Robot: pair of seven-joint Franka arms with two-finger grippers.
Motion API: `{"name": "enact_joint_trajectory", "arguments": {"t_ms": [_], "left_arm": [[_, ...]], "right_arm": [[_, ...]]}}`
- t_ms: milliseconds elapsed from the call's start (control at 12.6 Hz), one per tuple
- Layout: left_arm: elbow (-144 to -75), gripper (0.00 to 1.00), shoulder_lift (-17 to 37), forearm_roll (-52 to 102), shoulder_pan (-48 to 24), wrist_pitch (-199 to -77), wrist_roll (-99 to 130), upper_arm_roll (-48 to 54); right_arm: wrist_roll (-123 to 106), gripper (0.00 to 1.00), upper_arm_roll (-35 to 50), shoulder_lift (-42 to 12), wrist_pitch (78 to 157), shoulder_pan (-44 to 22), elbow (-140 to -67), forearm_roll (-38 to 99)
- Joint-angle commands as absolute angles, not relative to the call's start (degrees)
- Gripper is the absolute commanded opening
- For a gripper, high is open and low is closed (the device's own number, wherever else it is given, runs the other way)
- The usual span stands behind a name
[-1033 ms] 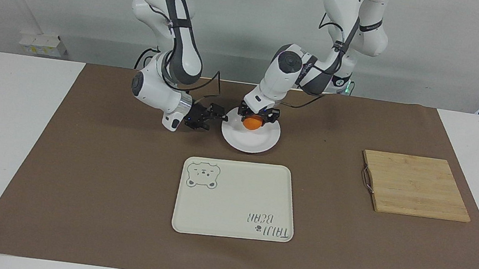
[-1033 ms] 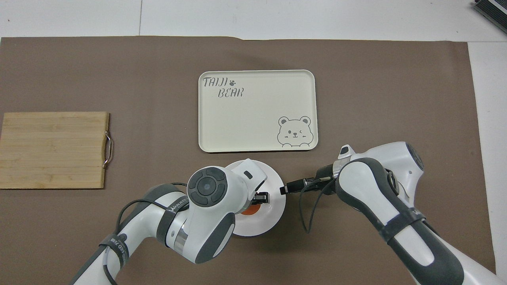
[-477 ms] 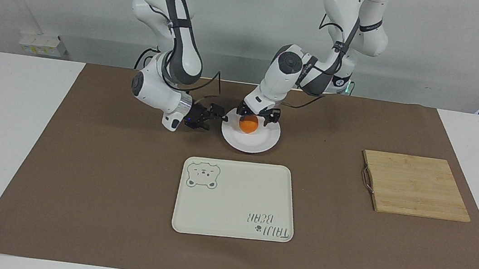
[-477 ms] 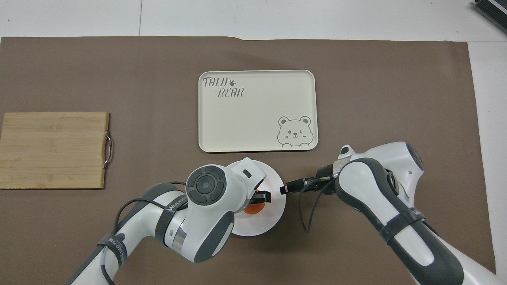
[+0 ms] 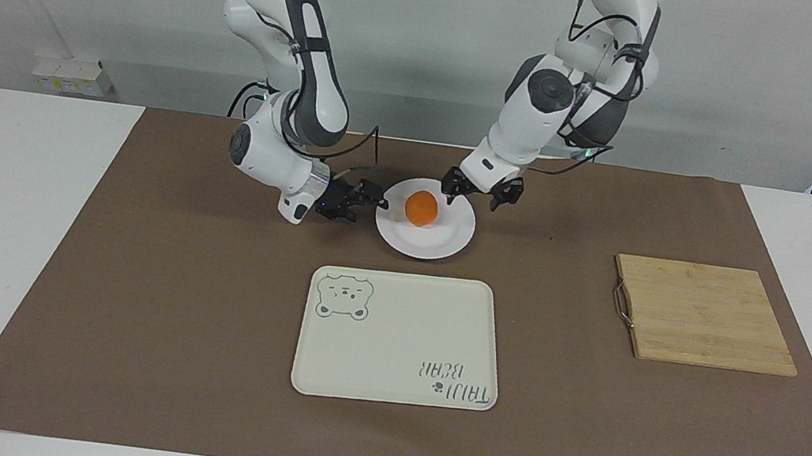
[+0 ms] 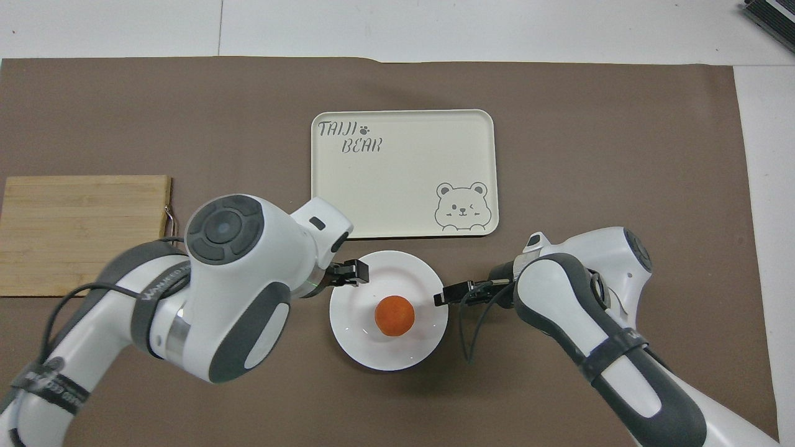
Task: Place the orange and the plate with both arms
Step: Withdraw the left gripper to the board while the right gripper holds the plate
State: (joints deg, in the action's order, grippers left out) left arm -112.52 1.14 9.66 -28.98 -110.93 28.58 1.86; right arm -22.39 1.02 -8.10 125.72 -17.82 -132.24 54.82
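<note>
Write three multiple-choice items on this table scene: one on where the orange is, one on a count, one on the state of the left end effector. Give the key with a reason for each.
1. Where is the orange?
A. On the cutting board
B. On the white plate
C. On the bear tray

2. How many oranges are on the table?
A. One
B. Two
C. Three

3. What is the left end effector doing?
A. Gripping the orange
B. Lifting the plate
C. Open and holding nothing

Key:
1 B: the orange sits in the middle of the plate, nearer to the robots than the tray.
2 A: only one round orange fruit shows in either view.
3 C: the left end effector hangs over the plate's rim with fingers apart, clear of the orange.
</note>
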Motion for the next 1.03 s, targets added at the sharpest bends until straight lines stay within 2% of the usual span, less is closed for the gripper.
{"name": "enact_joint_trajectory", "arguments": {"t_ms": [0,238,477,556,636,715,794,874,953], "left_arm": [[-106.01,1.00,1.06,5.56,-23.14,-102.68,26.38,2.29],[-104.06,1.00,-0.17,0.54,-17.07,-99.32,23.66,2.29],[-100.39,1.00,-0.88,0.35,-10.30,-96.70,9.88,2.20],[-97.85,1.00,-0.70,-0.43,-8.02,-93.90,6.97,2.28],[-96.00,1.00,-0.79,-1.83,-6.87,-92.04,4.25,2.29],[-93.71,1.00,-0.79,-2.37,-6.07,-90.46,1.70,2.20],[-91.26,1.00,-0.53,-2.55,-4.41,-88.35,0.02,2.20],[-88.88,1.00,-0.09,-2.46,-3.52,-85.20,-1.13,2.11],[-87.99,1.00,-0.09,-2.20,-3.17,-83.69,-1.23,2.11]], "right_arm": [[-18.55,0.96,1.14,-7.91,128.67,-20.91,-132.98,56.60],[-17.05,0.82,1.14,-7.47,128.41,-20.92,-133.94,56.69],[-22.21,0.81,1.23,-8.35,127.89,-20.83,-134.56,59.65],[-23.63,0.77,1.23,-8.26,127.88,-20.83,-134.65,60.72],[-23.99,0.68,1.23,-8.44,127.97,-20.92,-135.17,61.34],[-24.08,0.55,1.23,-8.26,128.58,-21.44,-135.78,61.61],[-23.65,0.34,1.23,-8.26,128.58,-21.97,-135.96,61.70],[-22.69,0.02,1.23,-8.00,128.50,-22.06,-136.14,61.79],[-20.50,0.00,1.23,-8.00,128.58,-22.41,-136.40,61.79]]}}
